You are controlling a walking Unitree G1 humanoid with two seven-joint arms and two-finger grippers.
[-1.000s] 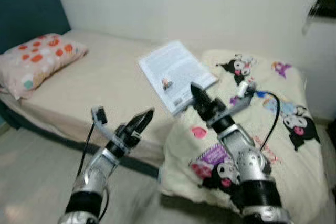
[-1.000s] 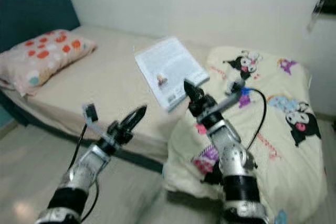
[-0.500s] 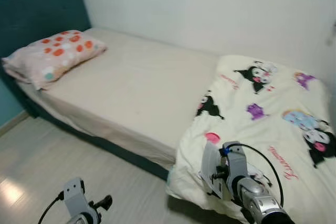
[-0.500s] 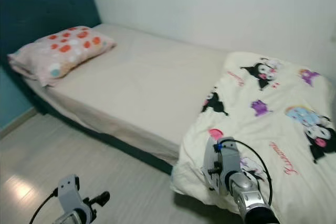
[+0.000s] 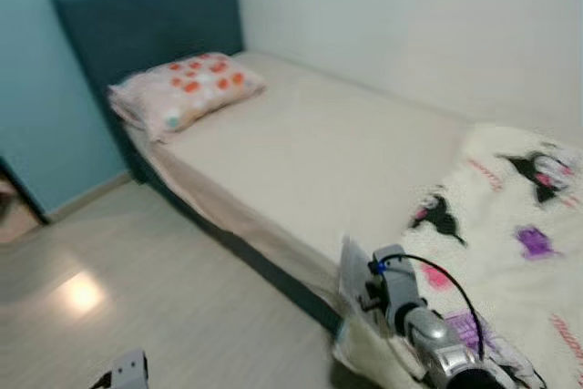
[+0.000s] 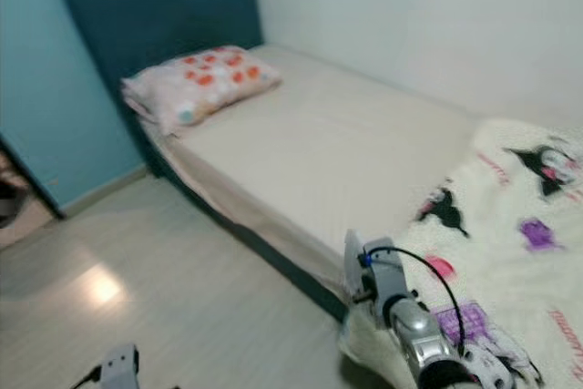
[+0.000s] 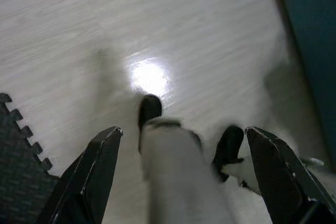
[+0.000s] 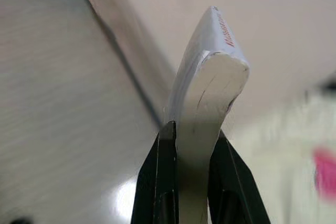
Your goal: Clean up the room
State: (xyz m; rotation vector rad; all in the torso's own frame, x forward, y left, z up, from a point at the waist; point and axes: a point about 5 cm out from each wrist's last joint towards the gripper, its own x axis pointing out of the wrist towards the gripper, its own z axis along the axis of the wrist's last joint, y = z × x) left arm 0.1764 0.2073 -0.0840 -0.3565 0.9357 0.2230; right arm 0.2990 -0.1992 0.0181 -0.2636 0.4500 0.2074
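bed point(image 5: 319, 152) with a teal headboard point(image 5: 146, 20) fills the scene, a spotted pillow point(image 5: 187, 88) at its head and a cartoon-print blanket point(image 5: 510, 225) at its foot. right gripper point(image 8: 189, 145), held low beside the bed edge, pinches a white book point(image 8: 210, 72) between its fingers. left gripper point(image 7: 184, 145) hangs spread wide over the wooden floor point(image 7: 173, 30).

Left gripper point(image 7: 181, 177): fingers spread wide over bare pale floor point(image 7: 79, 30), with the robot's own leg point(image 7: 178, 177) between them and a dark foam mat point(image 7: 21, 150) beside one finger. Right gripper point(image 8: 189, 150): gap fully taken by a white book point(image 8: 210, 72); bed edge point(image 8: 126, 51) lies beyond the tips.
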